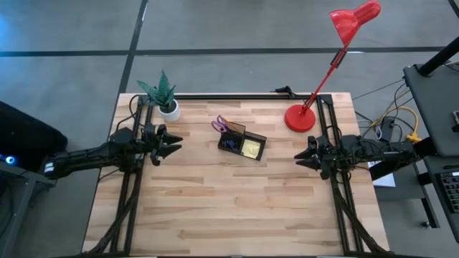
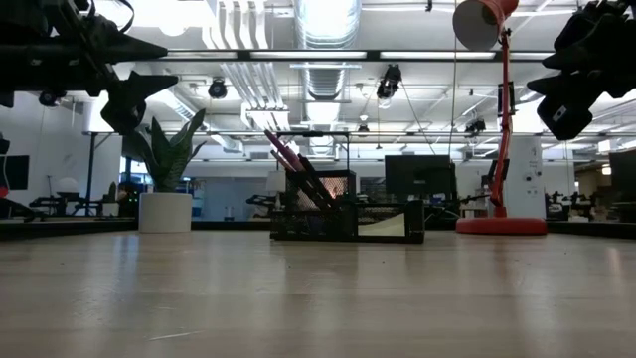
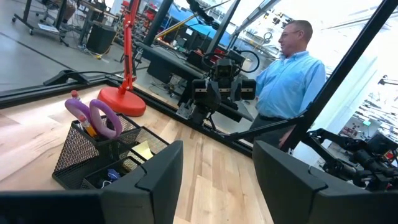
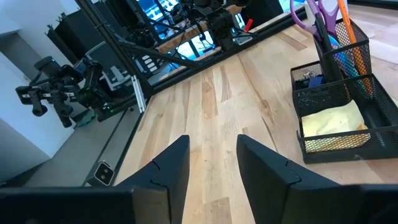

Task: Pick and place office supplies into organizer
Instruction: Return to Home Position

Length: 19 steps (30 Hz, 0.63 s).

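Observation:
The black mesh organizer stands at the middle of the table, toward the far side. Purple-handled scissors and an orange pencil stand upright in its taller section. A yellow sticky-note pad lies in a low compartment. My left gripper hovers open to the organizer's left, above the table and pointing level at it. My right gripper hovers open to the organizer's right, facing it. Nothing sits between the fingers of either gripper.
A white pot with a green plant stands at the far left. A red desk lamp's base sits at the far right, its head leaning out past the table. A person stands beyond the table's right side. Bare wood fills the near half.

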Motion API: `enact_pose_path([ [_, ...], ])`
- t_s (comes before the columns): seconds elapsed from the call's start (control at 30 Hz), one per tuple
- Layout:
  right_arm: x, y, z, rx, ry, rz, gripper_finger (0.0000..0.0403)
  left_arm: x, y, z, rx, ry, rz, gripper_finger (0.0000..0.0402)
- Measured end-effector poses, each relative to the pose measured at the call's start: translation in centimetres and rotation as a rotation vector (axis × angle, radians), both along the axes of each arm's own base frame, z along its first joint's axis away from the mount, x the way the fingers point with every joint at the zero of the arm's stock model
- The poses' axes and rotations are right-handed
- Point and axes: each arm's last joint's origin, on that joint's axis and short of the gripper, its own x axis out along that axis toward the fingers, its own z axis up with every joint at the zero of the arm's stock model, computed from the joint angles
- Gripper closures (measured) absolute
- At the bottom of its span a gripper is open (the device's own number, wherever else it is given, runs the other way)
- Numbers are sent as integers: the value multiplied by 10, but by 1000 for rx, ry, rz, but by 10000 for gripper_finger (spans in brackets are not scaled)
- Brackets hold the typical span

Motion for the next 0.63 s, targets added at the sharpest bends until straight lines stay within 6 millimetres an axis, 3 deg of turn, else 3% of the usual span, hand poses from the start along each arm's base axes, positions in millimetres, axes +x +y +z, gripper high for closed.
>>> enact_pose_path([
  [0.63, 0, 0, 0, 0, 0, 0, 274, 0, 0, 0, 0, 0, 0, 221],
])
